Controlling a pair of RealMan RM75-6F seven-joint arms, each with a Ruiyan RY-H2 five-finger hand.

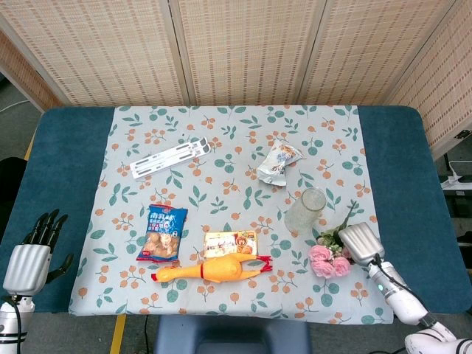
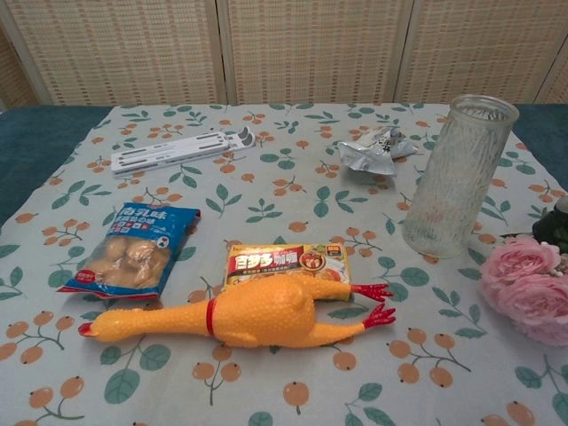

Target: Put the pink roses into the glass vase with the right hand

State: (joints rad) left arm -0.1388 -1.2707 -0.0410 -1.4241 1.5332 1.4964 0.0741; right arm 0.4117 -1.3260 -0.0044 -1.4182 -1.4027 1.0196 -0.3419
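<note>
The pink roses [image 1: 330, 260] are a small bunch with green leaves, lying low at the table's front right; in the chest view the pink roses [image 2: 530, 288] reach the right edge. My right hand [image 1: 360, 243] grips their stems from the right. The glass vase [image 1: 304, 210] stands upright just left and behind the roses, and the glass vase [image 2: 457, 176] looks empty. My left hand [image 1: 32, 253] hangs off the table's left front corner, fingers apart, holding nothing.
A yellow rubber chicken [image 1: 212, 269], a small orange box [image 1: 230, 243] and a blue snack bag [image 1: 163, 232] lie along the front. A crumpled silver pouch [image 1: 279, 162] and a white plastic strip [image 1: 169, 158] lie further back on the floral cloth [image 1: 221, 199].
</note>
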